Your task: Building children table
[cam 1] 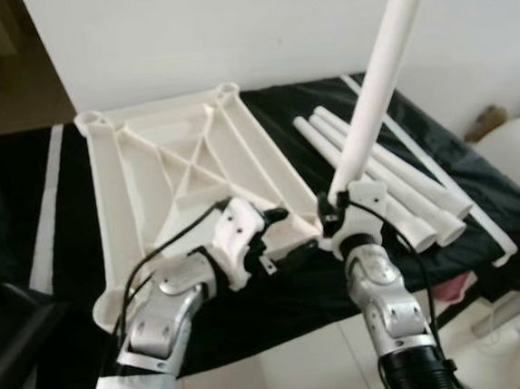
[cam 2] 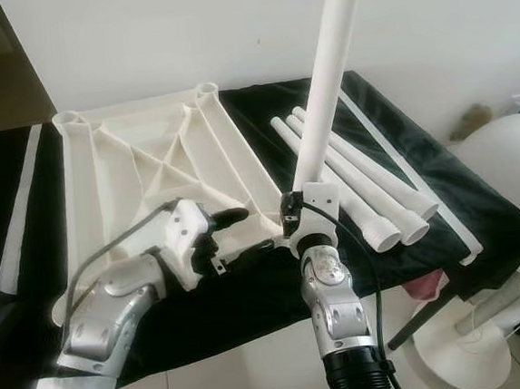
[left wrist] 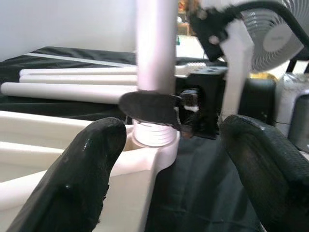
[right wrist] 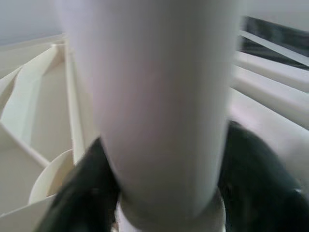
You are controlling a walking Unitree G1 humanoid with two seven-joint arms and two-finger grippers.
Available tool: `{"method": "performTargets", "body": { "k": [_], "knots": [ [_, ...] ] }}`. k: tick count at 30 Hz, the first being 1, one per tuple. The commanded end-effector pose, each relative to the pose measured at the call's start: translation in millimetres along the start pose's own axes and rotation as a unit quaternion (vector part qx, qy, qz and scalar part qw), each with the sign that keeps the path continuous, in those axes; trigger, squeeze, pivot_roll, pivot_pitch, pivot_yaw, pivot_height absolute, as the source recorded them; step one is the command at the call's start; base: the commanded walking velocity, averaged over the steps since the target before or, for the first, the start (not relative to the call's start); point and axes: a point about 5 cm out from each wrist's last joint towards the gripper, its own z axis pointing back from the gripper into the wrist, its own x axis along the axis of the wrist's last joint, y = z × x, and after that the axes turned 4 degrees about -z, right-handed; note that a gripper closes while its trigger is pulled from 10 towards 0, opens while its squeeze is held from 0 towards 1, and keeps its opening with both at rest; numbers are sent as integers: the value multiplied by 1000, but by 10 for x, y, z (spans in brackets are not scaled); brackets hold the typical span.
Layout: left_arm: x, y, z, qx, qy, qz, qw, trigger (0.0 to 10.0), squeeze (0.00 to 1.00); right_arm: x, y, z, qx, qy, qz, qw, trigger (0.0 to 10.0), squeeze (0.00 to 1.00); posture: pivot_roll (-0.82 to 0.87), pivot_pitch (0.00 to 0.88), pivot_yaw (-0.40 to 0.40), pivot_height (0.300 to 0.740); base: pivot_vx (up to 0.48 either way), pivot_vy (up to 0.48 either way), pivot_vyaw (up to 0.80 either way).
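Currently the right gripper [cam 1: 334, 208] is clamped on a white table leg [cam 1: 376, 84], which stands upright with its threaded end seated in the near corner socket [left wrist: 153, 145] of the inverted white tabletop [cam 1: 180, 165]. The left gripper [cam 1: 276, 219], fingers [left wrist: 82, 169] spread apart, hovers at that same corner. Three spare legs [cam 1: 396, 192] lie side by side on the black cloth [cam 1: 450, 178], just beside the tabletop.

left gripper [cam 1: 277, 229]: jaws parted, arm bent inward | right gripper [cam 1: 341, 207]: jaws clamped (forearm roughly level)
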Motion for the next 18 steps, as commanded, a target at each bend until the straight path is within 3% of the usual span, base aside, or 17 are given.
{"method": "performTargets", "body": {
  "k": [1, 11, 13, 14, 15, 18],
  "knots": [
    [56, 16, -10, 12, -8, 0, 1000, 10000, 0, -66, 64, 81, 9, 10, -29, 999, 10000, 1000, -23, 46, -1, 740, 0, 0, 0],
    [66, 14, -25, 12, -11, 2, 1000, 10000, 0, -12, 6, 89, 53, 11, -4, 999, 10000, 996, -31, 44, -8, 740, 0, 0, 0],
    [68, 12, -33, 12, -12, 3, 1000, 10000, 0, -13, -39, 86, 66, 15, 7, 998, 10000, 169, -31, 44, -9, 740, 0, 0, 0],
    [68, 12, -33, 12, -12, 3, 1000, 10000, 0, -13, -39, 86, 66, 15, 7, 998, 10000, 169, -31, 44, -9, 740, 0, 0, 0],
    [68, 9, -39, 12, -13, 5, 1000, 10000, 0, -28, -65, 84, 83, 23, 11, 996, 10000, 0, -33, 42, -13, 740, 0, 0, 0],
    [67, 8, -42, 12, -13, 5, 1000, 10000, 0, -34, -72, 85, 88, 26, 11, 996, 10000, 0, -32, 41, -14, 740, 0, 0, 0]
  ]
}}
